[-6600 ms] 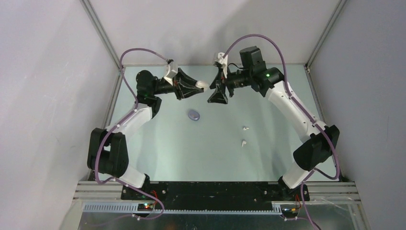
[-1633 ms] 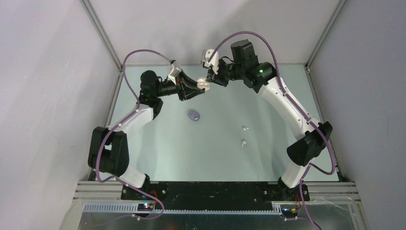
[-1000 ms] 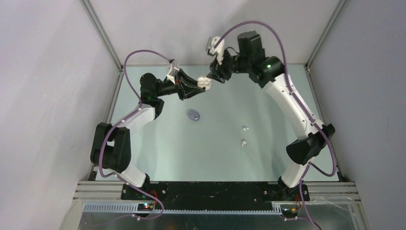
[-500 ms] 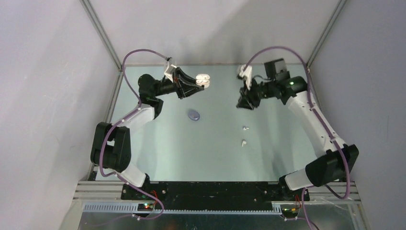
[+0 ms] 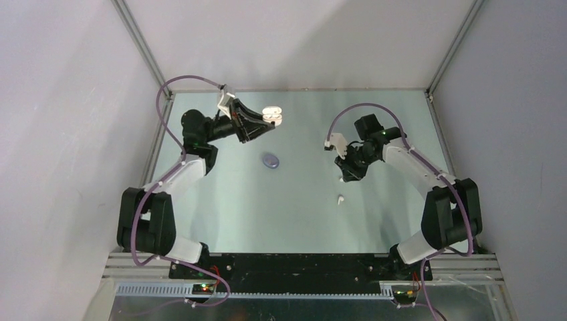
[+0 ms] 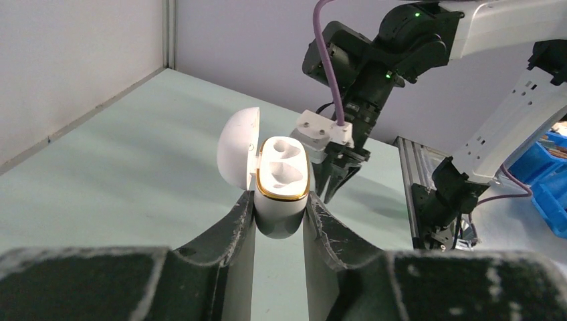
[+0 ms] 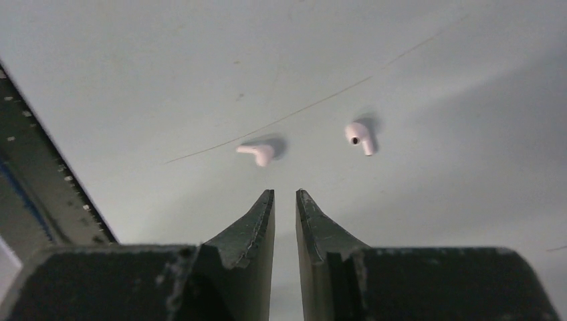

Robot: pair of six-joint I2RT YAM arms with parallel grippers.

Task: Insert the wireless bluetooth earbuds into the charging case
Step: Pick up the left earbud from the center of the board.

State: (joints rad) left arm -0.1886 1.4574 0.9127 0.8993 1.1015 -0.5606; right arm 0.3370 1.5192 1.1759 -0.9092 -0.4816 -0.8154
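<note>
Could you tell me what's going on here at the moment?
The left gripper holds a white charging case up off the table, lid open, both sockets empty. The right gripper hovers over two white earbuds lying on the table, its jaws narrowly apart and empty. A purple case lies between the arms.

Pale green tabletop [image 5: 281,214]; plain grey walls [image 5: 60,134]; blue bins [image 6: 551,194].

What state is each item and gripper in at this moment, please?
White charging case: lid open, sockets empty, clamped.
Purple case: on the table, apparently closed.
Two white earbuds: loose on the table.
Left gripper: shut on white charging case.
Right gripper: slightly open, empty.
</note>
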